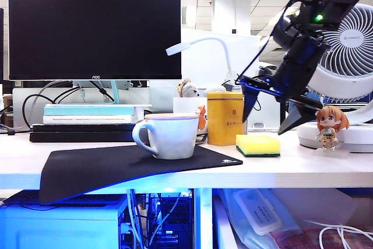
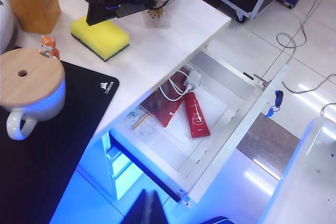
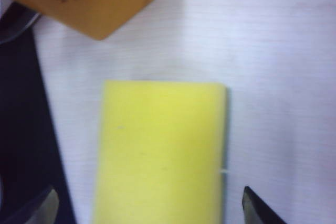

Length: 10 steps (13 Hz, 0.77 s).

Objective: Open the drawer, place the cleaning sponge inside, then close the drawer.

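The drawer (image 2: 210, 124) stands pulled out under the counter (image 2: 157, 51), so the first step looks done. The sponge (image 1: 257, 144) lies flat on the counter, not yet lifted; picking it up, dropping it in and shutting the drawer are left.

The right claw (image 1: 272, 115) hangs just above the sponge, tips pointing down from an arm that slopes in from the upper right of the exterior view. Its jaws stand wide apart and empty, one tip to each side of the sponge, apart from it. In the right wrist view the sponge (image 3: 160, 153) lies squarely between the two tips. A tin (image 1: 225, 118) stands just behind the claw, a figurine (image 1: 330, 124) close beside it.

The left claw (image 2: 149, 208) hovers high over the open drawer; only a dark sliver shows, its jaws shut on nothing.
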{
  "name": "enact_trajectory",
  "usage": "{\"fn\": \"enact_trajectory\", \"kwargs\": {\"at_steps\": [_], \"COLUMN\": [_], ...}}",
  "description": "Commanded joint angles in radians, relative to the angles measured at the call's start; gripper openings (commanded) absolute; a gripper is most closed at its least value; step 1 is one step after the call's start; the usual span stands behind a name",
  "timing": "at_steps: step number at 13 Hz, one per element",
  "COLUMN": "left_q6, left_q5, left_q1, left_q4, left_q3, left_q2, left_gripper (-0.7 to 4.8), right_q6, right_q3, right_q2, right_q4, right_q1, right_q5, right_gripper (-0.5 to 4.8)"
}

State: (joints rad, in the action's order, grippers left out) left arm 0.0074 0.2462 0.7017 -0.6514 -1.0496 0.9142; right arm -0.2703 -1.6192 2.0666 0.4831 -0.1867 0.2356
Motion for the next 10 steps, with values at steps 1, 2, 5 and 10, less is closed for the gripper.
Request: {"fn": "enact_trajectory", "kwargs": {"at_steps": [1, 2, 5, 10], "left_q6": [0.004, 0.004, 0.004, 0.004], "left_q5": [0.002, 0.002, 0.003, 0.002], "left_q1": [0.001, 0.001, 0.001, 0.001], "left_q4": [0.005, 0.005, 0.005, 0.002], "left_q3": [-0.001, -0.001, -0.002, -0.001], "left_q2": [-0.001, -0.001, -0.001, -0.001], "left_gripper": [-0.06, -0.06, -0.06, -0.06], "right_q6": [-0.001, 0.002, -0.003, -0.011], "right_q3": [-0.006, -0.006, -0.006, -0.006], "right_q2": [-0.002, -0.002, 0.012, 0.056], "right_q4": [-0.019, -0.017, -0.024, -0.001], "right_q1": [-0.010, -0.021, -0.023, -0.025], "right_q5": [-0.029, -0.038, -0.045, -0.055], "right_gripper": [4.79, 4.79, 4.79, 4.79]}}
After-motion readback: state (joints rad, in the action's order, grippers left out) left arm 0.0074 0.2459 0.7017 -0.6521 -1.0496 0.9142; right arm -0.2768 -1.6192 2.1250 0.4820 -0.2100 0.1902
